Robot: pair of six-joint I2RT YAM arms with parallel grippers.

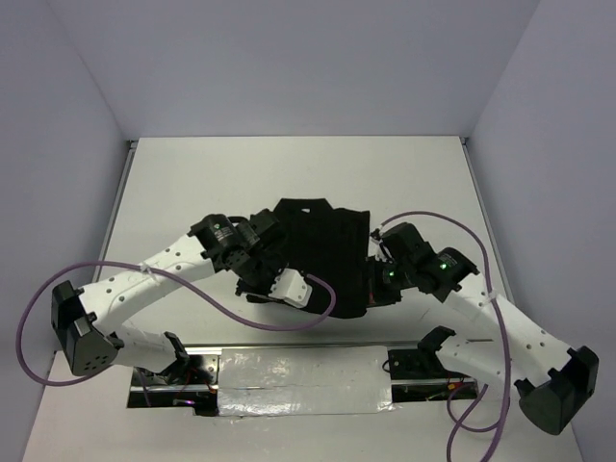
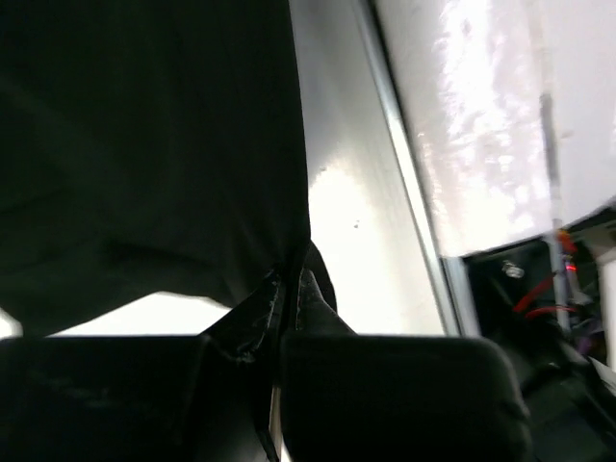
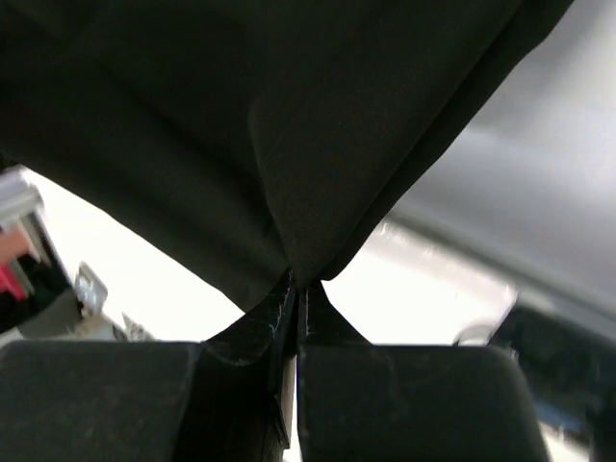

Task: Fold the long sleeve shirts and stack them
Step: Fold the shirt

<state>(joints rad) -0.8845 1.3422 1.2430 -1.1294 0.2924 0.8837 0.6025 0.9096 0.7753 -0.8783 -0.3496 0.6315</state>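
Observation:
A plain black long sleeve shirt point(image 1: 322, 252) lies partly folded on the white table between the two arms. My left gripper point(image 1: 258, 279) is at the shirt's near left edge, shut on the black fabric point(image 2: 154, 154), its fingertips point(image 2: 310, 289) pinching the hem. My right gripper point(image 1: 371, 289) is at the shirt's near right edge, shut on a corner of the fabric point(image 3: 318, 164), which pulls into a taut point at the fingertips point(image 3: 318, 294). The neck label is hidden.
A metal rail and a silver-taped strip point(image 1: 303, 380) run along the near table edge between the arm bases. Purple cables point(image 1: 289, 322) loop beside both arms. White walls stand at the left, right and back of the table point(image 1: 289, 173).

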